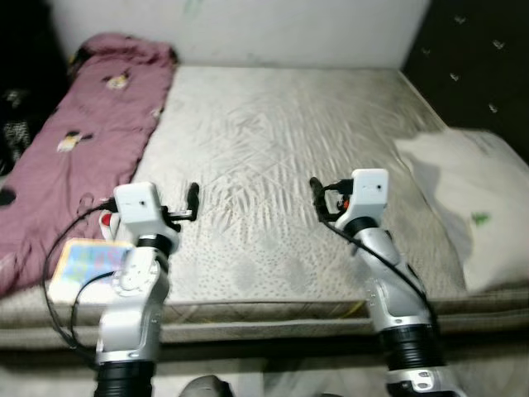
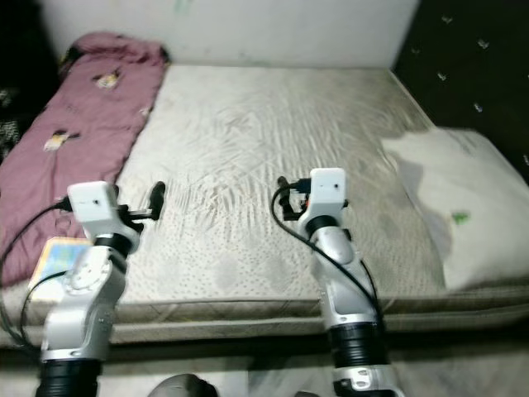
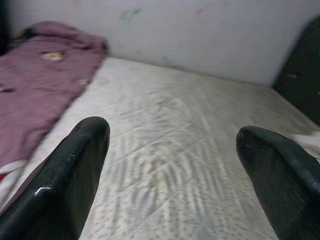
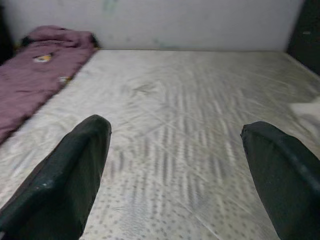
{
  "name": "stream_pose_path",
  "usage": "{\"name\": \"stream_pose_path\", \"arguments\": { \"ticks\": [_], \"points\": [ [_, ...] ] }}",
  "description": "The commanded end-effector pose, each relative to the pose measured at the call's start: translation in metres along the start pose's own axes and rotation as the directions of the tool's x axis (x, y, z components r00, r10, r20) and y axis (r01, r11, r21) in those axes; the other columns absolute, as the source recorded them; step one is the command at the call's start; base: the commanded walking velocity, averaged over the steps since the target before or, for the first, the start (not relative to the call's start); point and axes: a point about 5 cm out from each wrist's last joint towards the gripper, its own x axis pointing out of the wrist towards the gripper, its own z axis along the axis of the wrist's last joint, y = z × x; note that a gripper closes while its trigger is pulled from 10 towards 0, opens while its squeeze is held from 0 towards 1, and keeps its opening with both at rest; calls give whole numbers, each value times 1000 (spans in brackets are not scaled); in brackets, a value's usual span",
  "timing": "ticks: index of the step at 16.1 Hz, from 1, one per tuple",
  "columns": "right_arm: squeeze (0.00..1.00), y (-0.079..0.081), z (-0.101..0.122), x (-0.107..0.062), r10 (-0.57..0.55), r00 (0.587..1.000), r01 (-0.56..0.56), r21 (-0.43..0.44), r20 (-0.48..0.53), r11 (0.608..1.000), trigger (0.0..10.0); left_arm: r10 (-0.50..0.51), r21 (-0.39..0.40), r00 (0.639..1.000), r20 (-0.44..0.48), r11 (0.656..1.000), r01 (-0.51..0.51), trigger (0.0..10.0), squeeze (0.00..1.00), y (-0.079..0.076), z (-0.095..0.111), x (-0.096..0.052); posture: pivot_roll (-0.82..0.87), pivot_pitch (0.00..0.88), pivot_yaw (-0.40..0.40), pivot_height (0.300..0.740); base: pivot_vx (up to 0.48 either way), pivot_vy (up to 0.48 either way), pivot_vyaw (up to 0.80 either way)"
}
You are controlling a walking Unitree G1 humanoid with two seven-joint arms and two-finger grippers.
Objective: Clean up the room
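Over the bed (image 1: 281,149), my left hand (image 1: 193,201) and right hand (image 1: 316,197) both open, empty. Blanket (image 1: 78,149), pillow (image 1: 471,198), book (image 1: 83,265) untidied; cleanup barely begun.

A bed (image 1: 273,149) occupies most of the room, its bare mattress covered in pale beige fabric with a quilted leaf pattern. The mattress's front edge (image 1: 273,313) shows a seam and piping. A plain white wall (image 1: 273,29) stands behind the far side of the bed, with faint marks on it. A dark tufted headboard (image 1: 479,62) rises along the bed's right side. The far left corner (image 1: 21,74) lies in deep shadow. Light falls unevenly across the mattress surface, dimmer towards the headboard.
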Motion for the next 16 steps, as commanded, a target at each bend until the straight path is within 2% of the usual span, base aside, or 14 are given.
{"name": "stream_pose_path", "arguments": {
  "ticks": [1, 14, 16],
  "points": [
    [0, -1, 1, 0, -3, 1000, 3, 3, 0, 1000, 10000, 1, 8, 1000, 11, 1000, -1, 10000, 0, 1, 5, 1, 8, 0, -10, 740, 0, 480, -800],
    [0, 4, -3, -2, 28, 999, -29, -13, -19, 1000, 10000, 3, 8, 1000, 8, 1000, -3, 10000, 0, 0, 4, 1, 7, 0, -11, 740, 0, 480, 0],
    [0, 5, -4, -2, 37, 999, -37, -20, -24, 999, 10000, -11, 9, 999, 40, 1000, 10, 10000, 0, 0, 7, -1, 7, 0, -11, 740, 0, 0, 0]
  ]
}}
